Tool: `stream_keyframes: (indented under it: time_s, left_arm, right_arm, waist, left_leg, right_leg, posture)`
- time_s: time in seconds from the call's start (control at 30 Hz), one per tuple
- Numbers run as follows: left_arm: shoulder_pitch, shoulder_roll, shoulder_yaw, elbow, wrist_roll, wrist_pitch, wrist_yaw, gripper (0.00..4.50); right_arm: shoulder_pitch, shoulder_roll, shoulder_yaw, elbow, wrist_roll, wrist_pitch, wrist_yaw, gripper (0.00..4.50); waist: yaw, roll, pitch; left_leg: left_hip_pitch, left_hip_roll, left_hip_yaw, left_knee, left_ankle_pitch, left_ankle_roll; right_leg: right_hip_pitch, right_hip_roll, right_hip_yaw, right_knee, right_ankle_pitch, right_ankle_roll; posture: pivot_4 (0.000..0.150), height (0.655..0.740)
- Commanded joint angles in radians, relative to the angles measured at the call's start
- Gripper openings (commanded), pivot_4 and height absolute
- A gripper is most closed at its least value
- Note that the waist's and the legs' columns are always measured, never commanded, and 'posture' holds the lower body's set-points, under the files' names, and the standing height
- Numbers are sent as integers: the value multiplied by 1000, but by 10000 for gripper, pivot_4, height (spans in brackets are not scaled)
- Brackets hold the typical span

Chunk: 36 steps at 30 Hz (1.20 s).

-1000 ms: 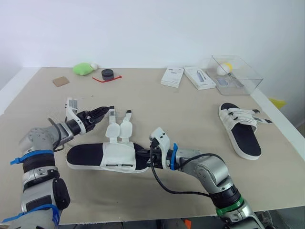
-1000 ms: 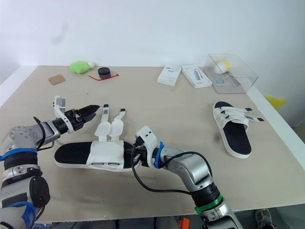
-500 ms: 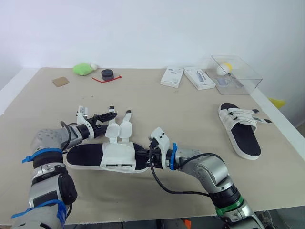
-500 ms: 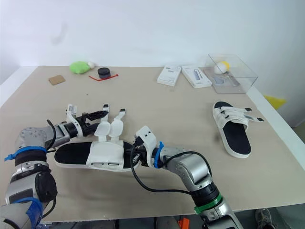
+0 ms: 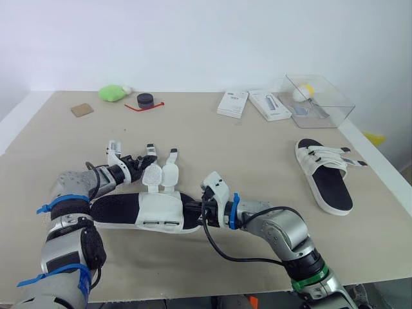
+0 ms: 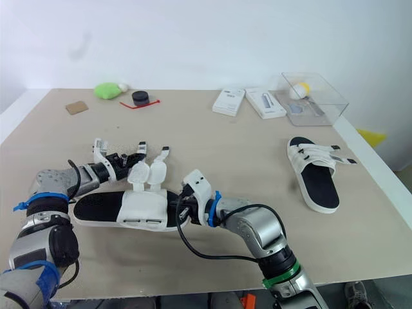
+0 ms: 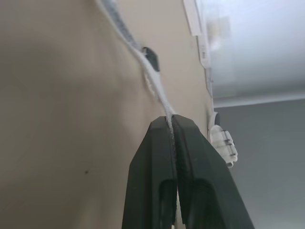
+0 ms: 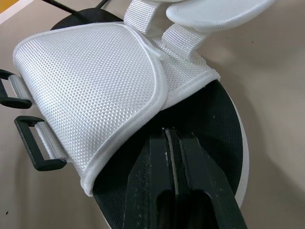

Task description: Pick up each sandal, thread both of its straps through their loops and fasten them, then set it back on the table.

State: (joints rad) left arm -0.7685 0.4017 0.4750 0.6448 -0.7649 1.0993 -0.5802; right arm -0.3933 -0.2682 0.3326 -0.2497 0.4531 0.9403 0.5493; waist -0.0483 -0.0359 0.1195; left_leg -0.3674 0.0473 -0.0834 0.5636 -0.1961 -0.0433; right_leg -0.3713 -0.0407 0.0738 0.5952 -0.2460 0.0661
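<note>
L gripper [image 5: 140, 162] clamped on far-side strap [image 7: 152, 83] | R gripper [image 8: 167, 136] fingers together, tips on footbed [image 8: 205, 119] | sandal [image 5: 145, 212] flat on table [image 5: 257, 141], long axis L-R between arms | loops [image 5: 159, 224] on near edge: strap must cross toward robot | 2nd sandal [image 5: 325, 174] well apart, R.

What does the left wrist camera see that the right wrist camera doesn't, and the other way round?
Left wrist camera: the left claw is shut on a thin white strap, seen edge-on, with bare table beside it.
Right wrist camera: the right claw is shut and lies over the black insole of the sandal, with the white mesh top and two black loops at its side.
Shared: each looks along a closed black claw at part of the same sandal on the beige table.
</note>
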Motion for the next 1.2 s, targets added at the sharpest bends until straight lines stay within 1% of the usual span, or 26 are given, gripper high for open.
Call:
stream_keyframes:
  time_s: [0.03,0.07,0.1,0.17,0.23,0.3,0.37,0.4,0.43,0.53,0.57,0.7,0.73,0.8,0.9,1.03,1.2]
  left_arm:
    - [77,27,-130,-316,-21,-57,-189,651]
    - [120,41,-159,-430,-37,-83,-250,651]
    - [149,49,-174,-503,-49,-102,-289,651]
    - [214,95,-254,-611,33,-239,-378,651]
    - [295,143,-350,-677,161,-447,-465,651]
    - [368,169,-417,-692,299,-722,-522,651]
    - [418,175,-461,-634,461,-1121,-559,651]
    - [429,175,-474,-589,517,-1294,-570,651]
    - [429,181,-486,-514,583,-1526,-575,651]
    - [384,192,-505,-289,682,-2072,-573,651]
    - [366,197,-511,-232,689,-2189,-568,651]
    - [277,206,-515,-21,762,-2607,-471,651]
    - [262,209,-519,10,782,-2671,-448,651]
    - [256,214,-521,10,806,-2711,-400,651]
    - [261,225,-527,18,848,-2714,-329,651]
    - [285,243,-515,-19,943,-2714,-242,651]
    - [274,264,-505,17,1041,-2714,-125,651]
  right_arm:
    - [-5,-19,11,9,-20,17,3,0]
    - [-7,-24,12,11,-21,16,7,0]
    - [-8,-26,12,13,-22,15,9,0]
    - [-13,-40,20,17,-30,10,19,0]
    - [-17,-49,28,21,-36,5,27,0]
    - [-20,-56,36,24,-43,-1,31,0]
    - [-21,-61,43,28,-50,-7,35,0]
    - [-22,-63,45,30,-53,-10,36,0]
    - [-23,-64,48,30,-56,-12,38,0]
    - [-24,-68,53,31,-64,-17,43,0]
    - [-24,-69,55,31,-67,-17,44,0]
    - [-26,-73,55,34,-75,-20,53,0]
    - [-27,-74,55,35,-76,-21,56,0]
    - [-30,-77,56,37,-79,-23,60,0]
    - [-37,-79,56,40,-79,-23,64,0]
    - [-43,-77,58,47,-80,-26,66,0]
    - [-45,-76,62,51,-82,-30,68,0]
  waist:
    - [-2,1,0]
    - [-2,1,0]
    - [0,1,0]
    - [-1,1,0]
    - [-1,4,-1]
    - [3,7,-3]
    - [4,7,-3]
    - [6,7,-3]
    - [9,7,-3]
    - [14,9,-3]
    - [15,9,-3]
    - [16,9,-3]
    - [16,8,-4]
    - [16,9,-4]
    - [16,8,-4]
    - [16,8,-4]
    - [16,8,-5]
  left_leg:
    - [0,0,0,0,0,-1]
    - [0,1,1,0,-1,-4]
    - [0,1,1,0,-1,-8]
    - [0,1,1,0,-1,-9]
    - [0,1,1,0,-2,-9]
    - [1,1,2,-1,-2,-10]
    - [0,1,2,-1,-2,-10]
    - [-1,1,2,-1,-2,-10]
    - [-1,1,3,-1,-2,-10]
    - [-2,1,5,-1,-2,-9]
    - [-3,1,7,-1,-2,-9]
    - [-2,1,15,0,-2,-7]
    - [-2,1,16,1,-2,-7]
    - [-2,1,16,1,-2,-7]
    - [-1,1,16,1,-3,-5]
    - [0,1,15,1,-5,-1]
    - [1,1,15,1,-5,-1]
  right_leg:
    - [0,0,0,0,0,0]
    - [0,-1,1,0,1,-1]
    - [0,-1,1,0,1,-1]
    - [0,0,0,-1,0,-1]
    - [0,-1,1,-1,0,-1]
    - [0,-2,1,-3,0,-1]
    - [0,-2,1,-6,-1,-2]
    - [0,-2,1,-8,-2,-2]
    - [0,-3,1,-9,-2,-2]
    - [-2,-6,0,-14,-1,-3]
    - [-2,-8,-1,-16,-1,-3]
    - [-3,-14,-3,-16,-1,-3]
    - [-3,-14,-3,-16,-1,-3]
    - [-3,-14,-3,-16,0,-1]
    - [-2,-14,-3,-14,6,6]
    - [-2,-11,-3,-7,6,6]
    - [-2,-11,-3,-7,5,6]
  posture:
    - [1500,7400]
    - [1500,7400]
    - [1500,7400]
    - [1500,7400]
    - [1500,7400]
    - [1500,7400]
    - [1500,7400]
    - [1500,7400]
    - [1500,7400]
    - [1500,7400]
    - [1500,7400]
    - [1500,7400]
    - [1500,7400]
    - [1500,7400]
    - [1500,7400]
    - [1500,7400]
    - [1500,7400]
